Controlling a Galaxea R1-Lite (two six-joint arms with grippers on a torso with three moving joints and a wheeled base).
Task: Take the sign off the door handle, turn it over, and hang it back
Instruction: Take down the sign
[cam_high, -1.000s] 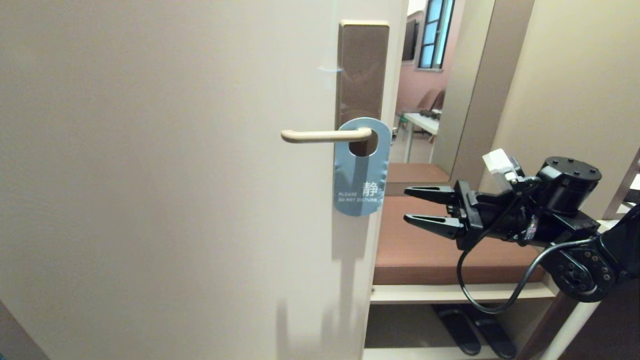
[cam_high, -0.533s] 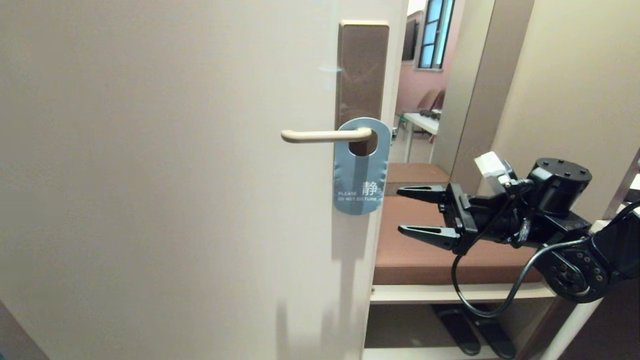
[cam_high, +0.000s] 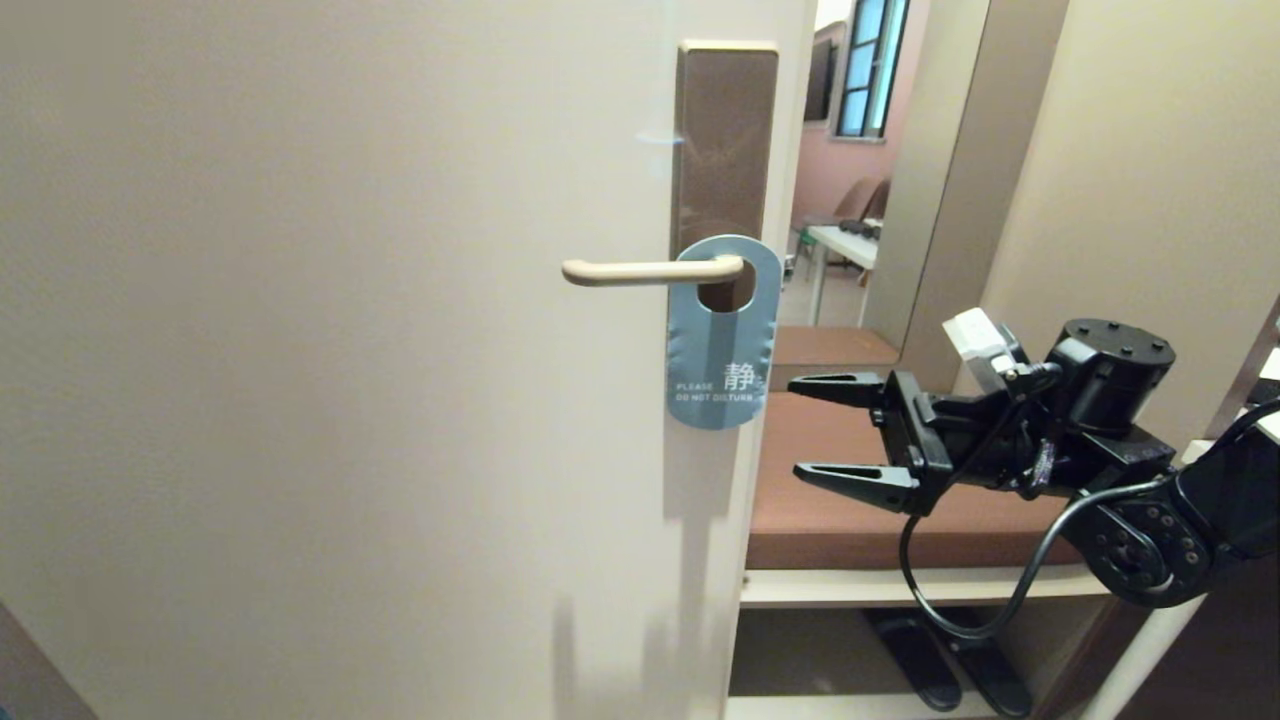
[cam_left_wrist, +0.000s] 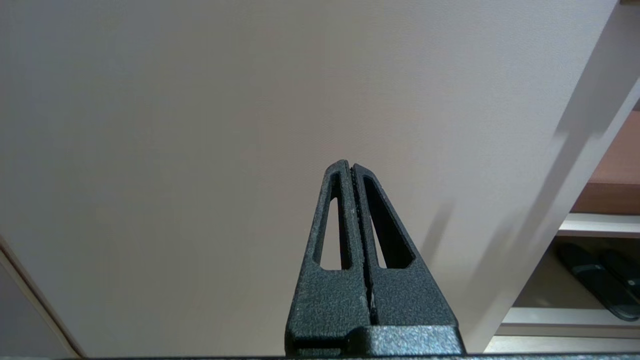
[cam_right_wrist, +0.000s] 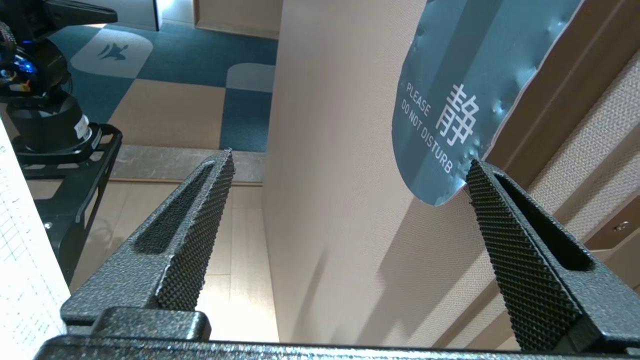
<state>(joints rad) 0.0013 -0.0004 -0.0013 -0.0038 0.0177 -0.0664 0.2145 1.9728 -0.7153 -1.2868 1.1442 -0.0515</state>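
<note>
The light blue sign reading "PLEASE DO NOT DISTURB" hangs by its round hole on the cream door handle, which juts from a tall brown plate. My right gripper is open, pointing left at the door edge just right of and slightly below the sign's lower end, apart from it. In the right wrist view the sign hangs ahead of the wide-spread jaws of the right gripper, its lower tip near one fingertip. My left gripper is shut, empty, facing the blank lower door.
The cream door fills the left of the head view. Right of its edge stands a brown padded bench with dark slippers beneath. A mirror panel and a beige wall lie behind my right arm.
My right gripper's jaws have spread wider and the gripper has shifted slightly left toward the sign. Sign, handle and left gripper have not moved.
</note>
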